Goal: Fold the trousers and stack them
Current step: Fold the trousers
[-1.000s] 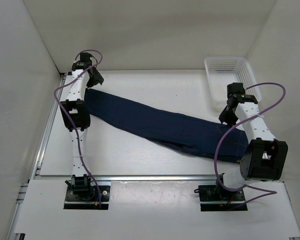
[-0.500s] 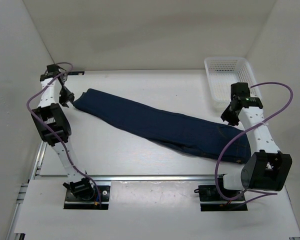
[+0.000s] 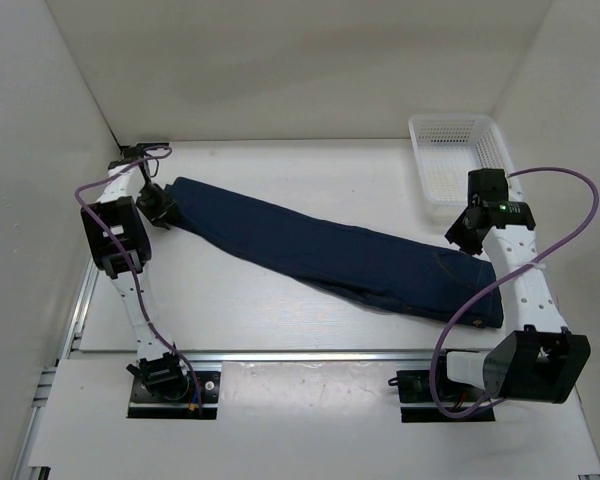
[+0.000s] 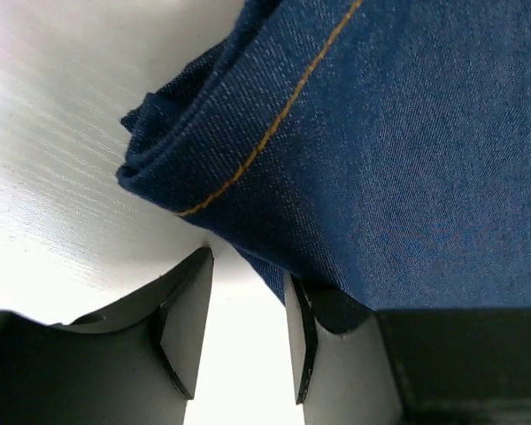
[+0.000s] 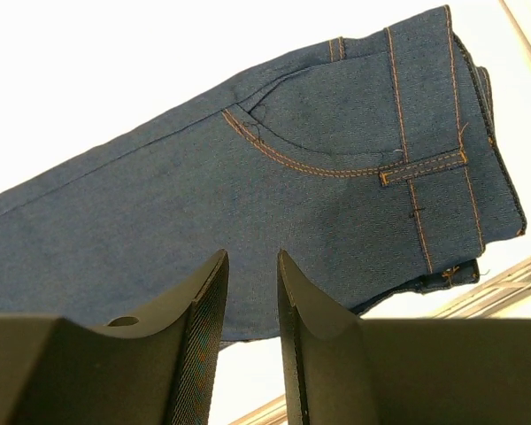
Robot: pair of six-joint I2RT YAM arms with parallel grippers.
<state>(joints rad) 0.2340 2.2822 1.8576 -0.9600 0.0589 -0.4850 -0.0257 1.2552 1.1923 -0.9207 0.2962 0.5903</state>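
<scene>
One pair of dark blue jeans (image 3: 330, 250) lies flat on the white table (image 3: 280, 320), running on a slant away from the white basket (image 3: 420, 150). The waist end sits just on the arm-base side of the basket, and the leg ends lie well apart from it, across the table.

The right gripper (image 3: 467, 228) hangs over the waist end, near the basket's closest corner. Seen from its wrist, its jaws stand a narrow gap apart with nothing between them, and the denim below shows a curved pocket (image 5: 319, 133) with orange stitching.

The left gripper (image 3: 158, 205) is at the leg end farthest from the basket. Its jaws are also narrowly apart, with bare table showing between them. The folded hem (image 4: 186, 159) lies just past the fingertips, and some denim overlaps one finger (image 4: 301, 336). Whether any cloth is pinched I cannot tell.
</scene>
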